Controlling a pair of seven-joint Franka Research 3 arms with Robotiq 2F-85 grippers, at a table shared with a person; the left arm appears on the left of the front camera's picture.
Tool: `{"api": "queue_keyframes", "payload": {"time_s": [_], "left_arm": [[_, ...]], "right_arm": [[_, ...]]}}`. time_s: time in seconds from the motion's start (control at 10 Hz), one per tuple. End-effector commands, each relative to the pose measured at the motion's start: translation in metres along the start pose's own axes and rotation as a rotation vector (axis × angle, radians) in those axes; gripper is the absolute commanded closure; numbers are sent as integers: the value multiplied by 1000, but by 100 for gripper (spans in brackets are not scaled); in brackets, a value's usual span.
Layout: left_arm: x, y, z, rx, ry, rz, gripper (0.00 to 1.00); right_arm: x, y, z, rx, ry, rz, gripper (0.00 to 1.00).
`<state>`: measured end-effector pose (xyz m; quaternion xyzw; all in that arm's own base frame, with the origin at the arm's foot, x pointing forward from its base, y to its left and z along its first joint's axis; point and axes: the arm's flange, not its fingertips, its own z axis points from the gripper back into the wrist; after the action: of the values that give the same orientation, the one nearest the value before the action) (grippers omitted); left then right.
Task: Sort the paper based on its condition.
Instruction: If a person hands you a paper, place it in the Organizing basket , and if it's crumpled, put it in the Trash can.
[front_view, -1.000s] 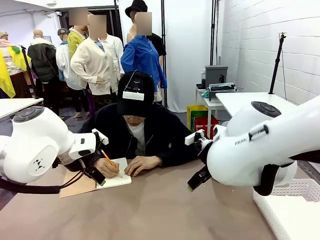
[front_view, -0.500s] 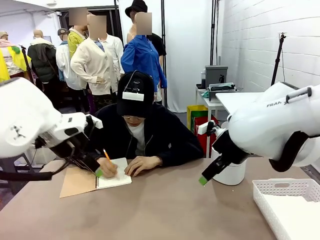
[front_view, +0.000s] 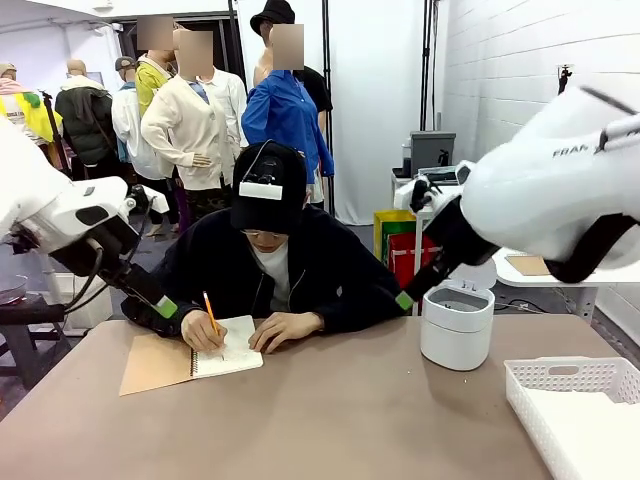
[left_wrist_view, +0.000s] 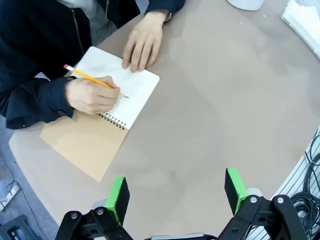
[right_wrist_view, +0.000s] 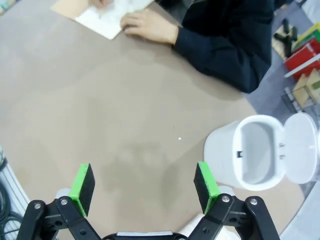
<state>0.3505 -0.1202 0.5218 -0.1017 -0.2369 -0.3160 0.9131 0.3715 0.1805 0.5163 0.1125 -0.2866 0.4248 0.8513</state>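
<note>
No loose paper lies in view. A person across the table writes with a pencil (front_view: 210, 312) on the white page of a spiral notebook (front_view: 228, 360) with a brown cover folded out to its left. From above, the notebook (left_wrist_view: 127, 85) shows in the left wrist view, far ahead of my left gripper (left_wrist_view: 175, 192), which is open and holds nothing. In the front view my left gripper (front_view: 160, 303) hangs high at the table's far left. My right gripper (right_wrist_view: 144, 187) is open too, over bare table. It hangs raised (front_view: 403, 298) just left of the bin.
A white lidded bin (front_view: 457, 325) stands open at the far right of the table, its mouth (right_wrist_view: 255, 152) visible from above. A white slotted tray (front_view: 570, 372) sits at the near right corner. The person's hands rest on the notebook (right_wrist_view: 107, 17).
Both arms have risen and swung outward, away from the table's middle. The right arm no longer covers the white bin. The person keeps writing.
</note>
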Motion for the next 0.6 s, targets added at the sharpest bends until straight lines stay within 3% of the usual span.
{"api": "queue_keyframes", "payload": {"time_s": [0.0,0.2,0.3,0.5], "left_arm": [[3,10,5,38,7,-26,0],[4,8,-7,114,-19,-99,0],[3,7,7,25,-12,-11,0],[3,7,7,25,-12,-11,0]], "right_arm": [[24,0,18,-9,30,-7,0],[30,-9,15,60,-31,52,0],[26,1,22,1,-2,8,0],[26,1,22,1,-2,8,0]]}}
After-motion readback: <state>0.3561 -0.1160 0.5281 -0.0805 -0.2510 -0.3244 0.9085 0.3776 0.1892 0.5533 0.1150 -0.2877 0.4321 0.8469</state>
